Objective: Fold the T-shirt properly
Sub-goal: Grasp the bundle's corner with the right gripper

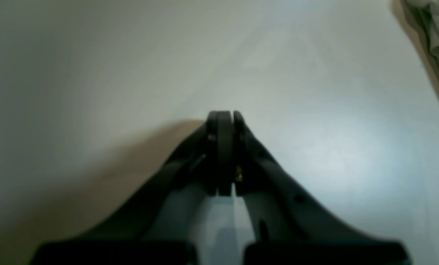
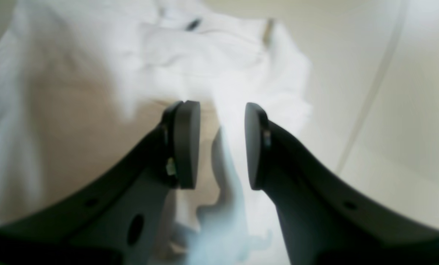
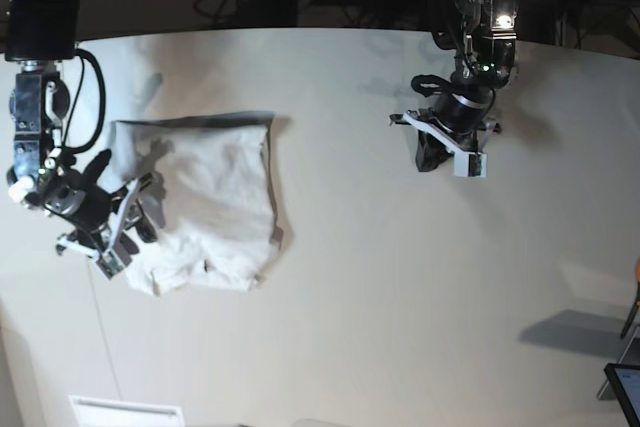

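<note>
The T-shirt (image 3: 215,207) lay on the tabletop (image 3: 400,297) toward the base view's left side, folded into a rough, wrinkled rectangle with a darker shadow along its far edge and a small dark mark near its near edge. The right gripper (image 3: 138,209) sat at the shirt's left border, well above the cloth, and its jaws stood apart. In the right wrist view that gripper (image 2: 222,145) showed both dark pads with a clear gap between them, and white fabric (image 2: 212,66) filled the view beyond and beneath; the cloth lying below showed through the gap, but the picture was blurred, though it touched neither pad and nothing looked pinched. A short dark mark, possibly the neck tag, sat near the top of that view. The left gripper (image 3: 432,154) hung over bare table well apart from the shirt, on the base view's right, toward the far side. Seen from the left wrist camera, the left gripper (image 1: 225,116) had its jaws pressed together with nothing between them, over plain tabletop (image 1: 315,154), and a fold of the shirt (image 1: 435,40) showed only at the upper right corner of that view.
</note>
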Action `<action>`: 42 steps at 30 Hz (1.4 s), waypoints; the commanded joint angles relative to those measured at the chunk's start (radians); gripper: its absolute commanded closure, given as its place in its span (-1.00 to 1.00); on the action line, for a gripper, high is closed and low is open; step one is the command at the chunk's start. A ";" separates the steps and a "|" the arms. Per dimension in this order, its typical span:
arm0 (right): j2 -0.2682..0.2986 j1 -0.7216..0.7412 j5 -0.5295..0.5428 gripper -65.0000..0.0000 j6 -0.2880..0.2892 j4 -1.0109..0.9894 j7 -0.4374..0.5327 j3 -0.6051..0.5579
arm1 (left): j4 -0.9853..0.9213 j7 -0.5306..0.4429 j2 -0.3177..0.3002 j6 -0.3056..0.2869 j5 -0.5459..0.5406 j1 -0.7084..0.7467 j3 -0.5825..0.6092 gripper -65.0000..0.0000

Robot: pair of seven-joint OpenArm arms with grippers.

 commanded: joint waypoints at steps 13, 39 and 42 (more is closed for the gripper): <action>0.014 0.134 0.008 -0.31 -0.007 -0.093 0.016 -0.020 | 0.020 -0.015 0.000 -0.003 -0.007 -0.005 0.005 1.00; -0.190 0.285 0.008 -0.16 -0.014 -0.200 -0.078 -0.249 | 0.019 -0.015 0.014 -0.003 -0.007 -0.003 0.005 1.00; -0.215 0.300 0.006 -0.16 -0.030 -0.240 -0.074 -0.249 | 0.019 -0.015 0.014 -0.003 -0.007 -0.003 0.005 1.00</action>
